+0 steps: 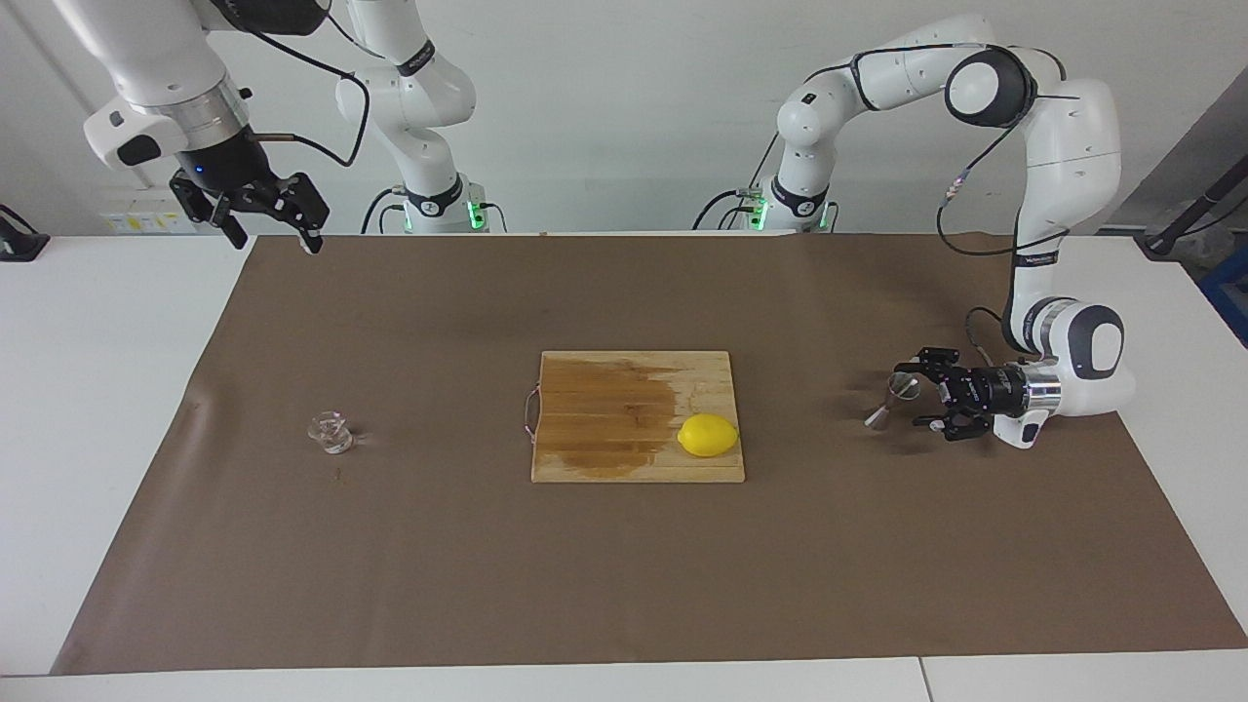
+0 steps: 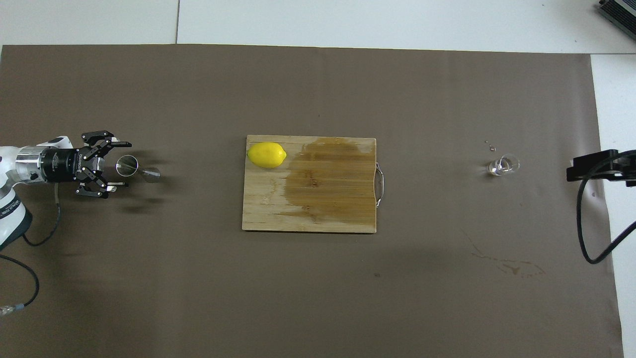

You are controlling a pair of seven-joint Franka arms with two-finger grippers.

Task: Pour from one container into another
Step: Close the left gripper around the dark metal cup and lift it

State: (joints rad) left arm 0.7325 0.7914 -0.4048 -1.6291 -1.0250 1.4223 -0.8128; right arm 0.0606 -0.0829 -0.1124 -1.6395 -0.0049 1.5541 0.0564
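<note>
Jigger (image 1: 892, 401) stands upright near my left arm's end of the table, my left gripper (image 1: 926, 398) spread open around it, not clamped. Glass vessel (image 1: 330, 433) stands near my right arm's end; my right gripper (image 1: 273, 226) waits open above the middle of that end's edge.

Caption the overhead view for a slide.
Left gripper open around a steel hourglass jigger; yellow lemon on wet wooden cutting board; clear glass vessel waits.
</note>
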